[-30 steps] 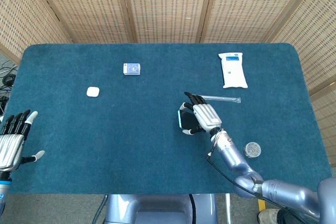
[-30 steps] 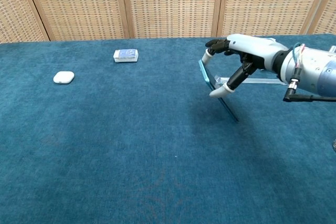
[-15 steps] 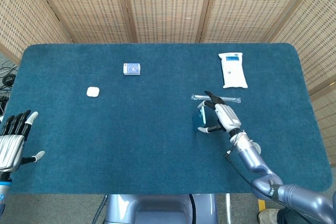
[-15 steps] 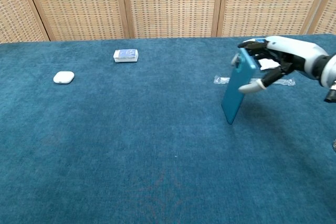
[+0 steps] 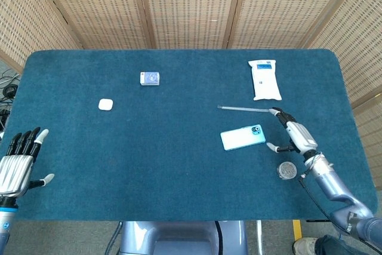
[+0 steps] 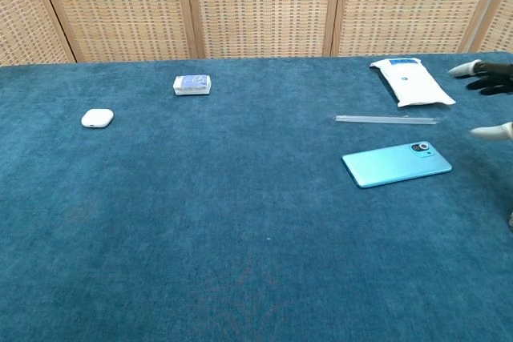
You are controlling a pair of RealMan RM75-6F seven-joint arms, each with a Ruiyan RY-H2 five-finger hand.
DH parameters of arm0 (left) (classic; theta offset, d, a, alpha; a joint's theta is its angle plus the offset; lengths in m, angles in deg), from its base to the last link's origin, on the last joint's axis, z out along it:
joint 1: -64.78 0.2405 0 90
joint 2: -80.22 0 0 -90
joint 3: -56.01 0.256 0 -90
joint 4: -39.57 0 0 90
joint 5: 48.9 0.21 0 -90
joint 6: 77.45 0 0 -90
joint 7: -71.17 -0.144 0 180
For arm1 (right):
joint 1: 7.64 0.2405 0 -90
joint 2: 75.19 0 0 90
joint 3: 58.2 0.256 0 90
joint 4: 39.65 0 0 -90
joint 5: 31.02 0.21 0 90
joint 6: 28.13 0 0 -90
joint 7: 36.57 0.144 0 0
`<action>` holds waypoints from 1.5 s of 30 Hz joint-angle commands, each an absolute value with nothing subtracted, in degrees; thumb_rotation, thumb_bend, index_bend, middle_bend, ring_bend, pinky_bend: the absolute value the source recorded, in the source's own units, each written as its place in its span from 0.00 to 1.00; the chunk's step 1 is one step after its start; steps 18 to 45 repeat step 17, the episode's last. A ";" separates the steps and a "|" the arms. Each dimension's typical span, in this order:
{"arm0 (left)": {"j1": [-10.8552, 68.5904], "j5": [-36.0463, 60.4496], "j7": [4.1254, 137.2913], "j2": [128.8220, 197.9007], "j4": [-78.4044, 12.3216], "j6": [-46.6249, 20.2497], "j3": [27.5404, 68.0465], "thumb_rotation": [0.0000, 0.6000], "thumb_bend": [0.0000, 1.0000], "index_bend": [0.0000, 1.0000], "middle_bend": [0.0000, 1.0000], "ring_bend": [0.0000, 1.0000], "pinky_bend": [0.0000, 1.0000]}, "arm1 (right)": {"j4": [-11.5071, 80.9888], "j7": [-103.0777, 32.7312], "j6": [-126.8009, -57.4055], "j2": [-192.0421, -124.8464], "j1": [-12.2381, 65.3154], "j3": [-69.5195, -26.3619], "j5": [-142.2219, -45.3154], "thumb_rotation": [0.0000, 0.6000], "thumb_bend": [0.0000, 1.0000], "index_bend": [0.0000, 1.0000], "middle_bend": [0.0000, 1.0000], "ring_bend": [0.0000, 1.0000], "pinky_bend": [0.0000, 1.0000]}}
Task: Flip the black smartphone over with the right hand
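The smartphone [image 5: 242, 137] [image 6: 396, 164] lies flat on the blue table with its light blue back and camera lens facing up. My right hand [image 5: 293, 134] [image 6: 490, 86] is just right of it, fingers spread, holding nothing and not touching it; the chest view shows only its fingertips at the right edge. My left hand [image 5: 17, 163] hovers at the table's near left corner, fingers spread and empty; the chest view does not show it.
A clear thin stick [image 5: 245, 109] [image 6: 387, 119] lies just beyond the phone. A white wipes pack [image 5: 264, 79] [image 6: 409, 82] is at the back right, a small blue box [image 5: 150, 78] [image 6: 191, 84] and white earbud case [image 5: 105, 104] [image 6: 97, 118] at the left. A round silver tin [image 5: 287, 169] sits by my right wrist.
The phone, held on edge by my right hand, has been laid down flat with its blue back up. The hand let go and moved away to the right.
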State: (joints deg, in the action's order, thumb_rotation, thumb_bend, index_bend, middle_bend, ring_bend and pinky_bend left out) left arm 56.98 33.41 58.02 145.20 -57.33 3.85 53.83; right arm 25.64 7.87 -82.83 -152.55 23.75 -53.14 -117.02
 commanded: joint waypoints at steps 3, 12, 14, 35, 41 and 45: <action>57.32 34.25 58.05 145.14 -57.62 4.68 54.09 1.00 0.00 0.00 0.00 0.00 0.00 | 26.51 5.30 -90.87 -148.06 20.27 -54.82 -120.39 1.00 0.31 0.00 0.00 0.00 0.00; 58.25 37.18 59.96 144.25 -57.90 7.06 54.79 1.00 0.00 0.00 0.00 0.00 0.00 | 38.59 -26.64 -108.13 -142.35 9.43 -53.79 -116.99 1.00 0.05 0.00 0.00 0.00 0.00; 58.51 37.77 60.32 144.01 -57.90 7.56 54.98 1.00 0.00 0.00 0.00 0.00 0.00 | 42.80 -30.43 -111.22 -141.48 6.95 -53.89 -116.03 1.00 0.00 0.00 0.00 0.00 0.00; 58.81 38.26 60.62 143.60 -58.10 7.98 55.22 1.00 0.00 0.00 0.00 0.00 0.00 | 46.80 -34.00 -114.52 -140.53 4.16 -54.69 -116.01 1.00 0.00 0.00 0.00 0.00 0.00; 58.81 38.26 60.62 143.60 -58.10 7.98 55.22 1.00 0.00 0.00 0.00 0.00 0.00 | 46.80 -34.00 -114.52 -140.53 4.16 -54.69 -116.01 1.00 0.00 0.00 0.00 0.00 0.00; 58.81 38.26 60.62 143.60 -58.10 7.98 55.22 1.00 0.00 0.00 0.00 0.00 0.00 | 46.80 -34.00 -114.52 -140.53 4.16 -54.69 -116.01 1.00 0.00 0.00 0.00 0.00 0.00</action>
